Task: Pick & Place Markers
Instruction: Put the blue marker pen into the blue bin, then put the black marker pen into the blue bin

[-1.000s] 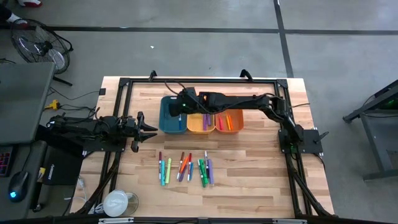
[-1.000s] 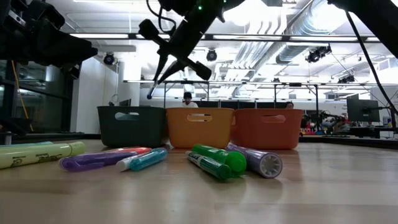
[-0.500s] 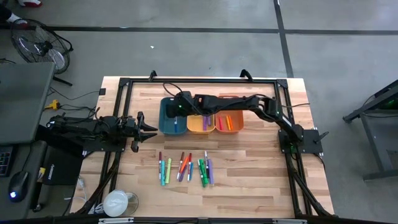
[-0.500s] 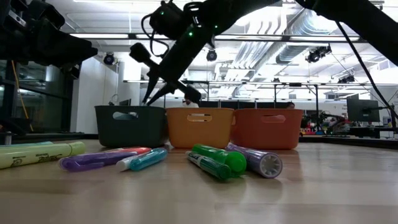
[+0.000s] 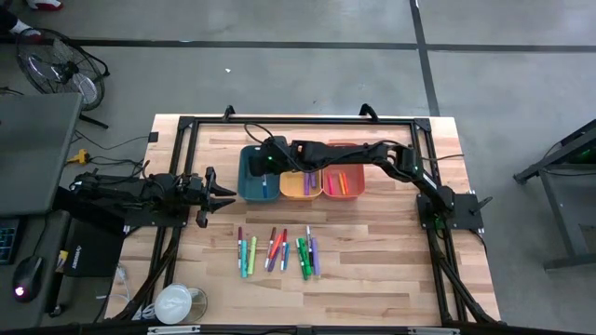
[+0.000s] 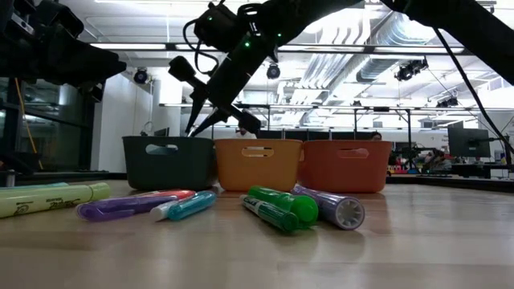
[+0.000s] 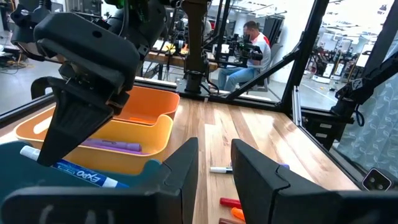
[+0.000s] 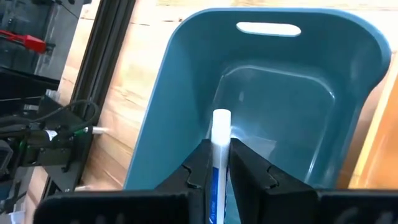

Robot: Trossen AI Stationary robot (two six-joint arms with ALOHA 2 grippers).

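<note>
My right gripper (image 8: 219, 168) reaches from the table's right side down into the teal bin (image 5: 248, 177), shut on a white-and-blue marker (image 8: 220, 134). The left wrist view shows this marker (image 7: 68, 171) inside the bin, under the right gripper's fingers (image 7: 59, 140). Several more markers (image 5: 277, 253) lie flat in a row on the wood nearer the front edge. My left gripper (image 5: 223, 194) waits at the table's left, level with the bins, open and with nothing between its fingers. My right gripper pinches the marker's barrel (image 8: 217, 163) between its two fingers, near the white end (image 8: 221, 116), which sticks out past them. The fingers come slanting down from the table's right side. The marker is tilted inside the teal bin; whether it touches the floor cannot be told.
A yellow-orange bin (image 5: 300, 191) with two purple markers and an orange bin (image 5: 343, 193) with several markers stand in a row right of the teal one. A black frame (image 5: 186, 126) runs around the table's edges. Bare wood lies between the bins and the marker row.
My right gripper has come down and a little toward the table's left, carrying the marker from above the bins into the teal bin; for the last half second it has kept still there.
</note>
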